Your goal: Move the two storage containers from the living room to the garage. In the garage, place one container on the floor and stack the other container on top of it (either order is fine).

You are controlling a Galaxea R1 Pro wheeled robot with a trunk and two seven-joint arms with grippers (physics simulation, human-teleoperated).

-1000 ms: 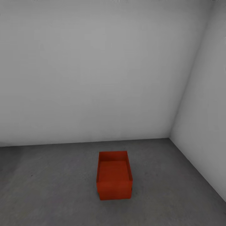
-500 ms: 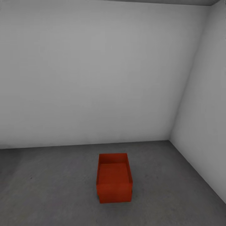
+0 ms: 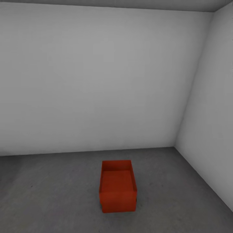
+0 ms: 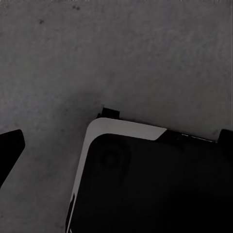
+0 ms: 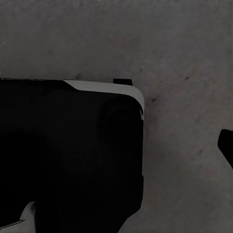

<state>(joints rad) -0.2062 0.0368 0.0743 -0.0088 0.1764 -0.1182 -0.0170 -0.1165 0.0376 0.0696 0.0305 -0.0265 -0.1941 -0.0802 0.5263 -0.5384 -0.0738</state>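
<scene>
Garage | one storage container (image 3: 118,186) sitting on the floor (image 3: 58,194), well ahead of both claws | claw states: cannot tell | seemingly heading off to fetch the second.

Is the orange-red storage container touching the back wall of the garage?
Apart. In the head view a strip of bare grey floor lies between the storage container and the back wall.
</scene>
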